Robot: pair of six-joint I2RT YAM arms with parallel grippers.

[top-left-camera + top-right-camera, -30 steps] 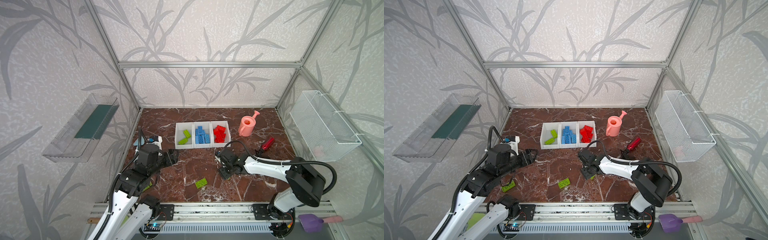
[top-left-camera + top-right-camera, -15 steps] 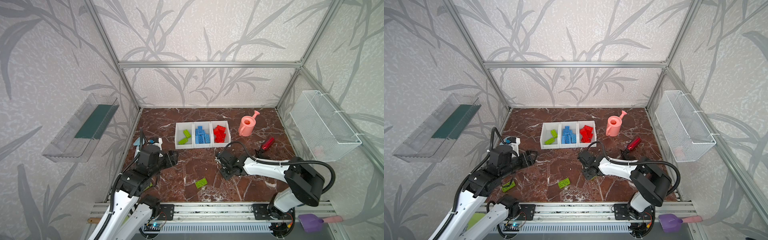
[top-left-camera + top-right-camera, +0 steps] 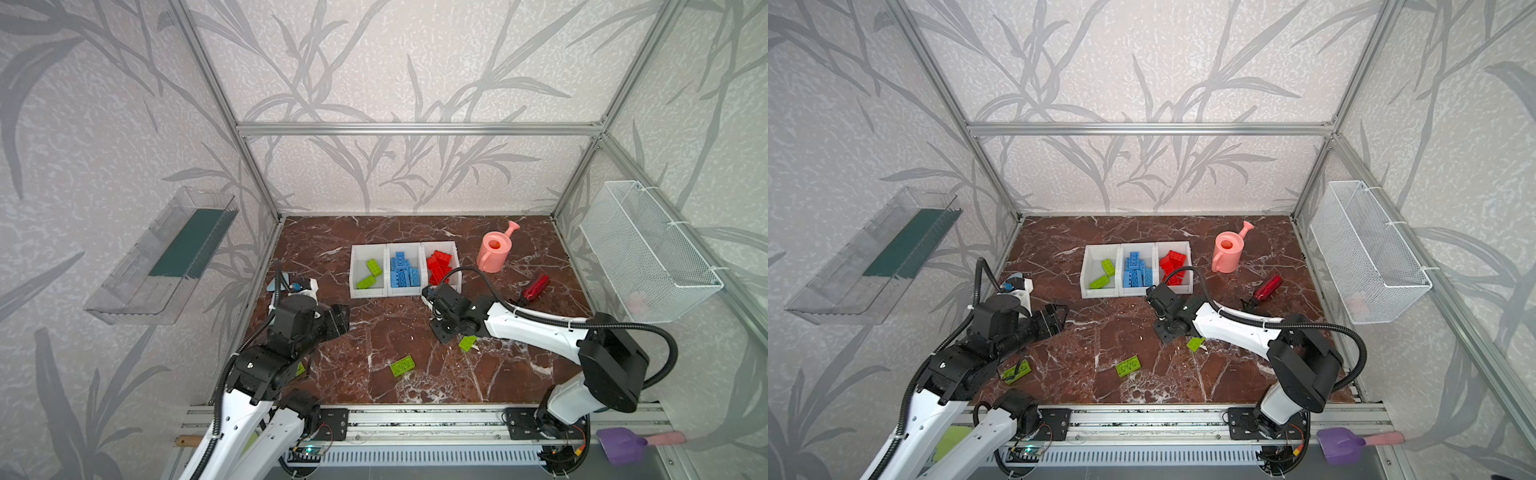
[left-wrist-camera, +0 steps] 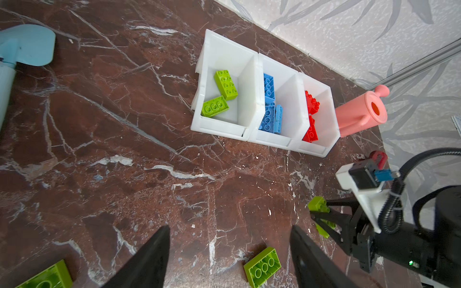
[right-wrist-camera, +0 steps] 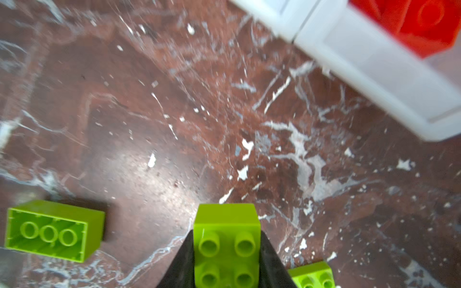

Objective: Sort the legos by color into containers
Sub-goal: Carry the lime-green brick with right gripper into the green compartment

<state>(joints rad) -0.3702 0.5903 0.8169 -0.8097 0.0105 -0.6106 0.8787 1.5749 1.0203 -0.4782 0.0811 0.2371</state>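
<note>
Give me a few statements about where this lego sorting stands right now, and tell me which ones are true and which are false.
1. The right hand is shut on a green lego. True.
2. The left hand holds a blue lego. False: it is open and empty.
3. The middle container holds green legos. False: it holds the blue legos; the sorted green legos lie in the left-end container.
4. The red legos lie in the right-end container, the one nearest the pink watering can. True.
5. No lego is left on the table. False: a loose green brick lies there, among others.
</note>
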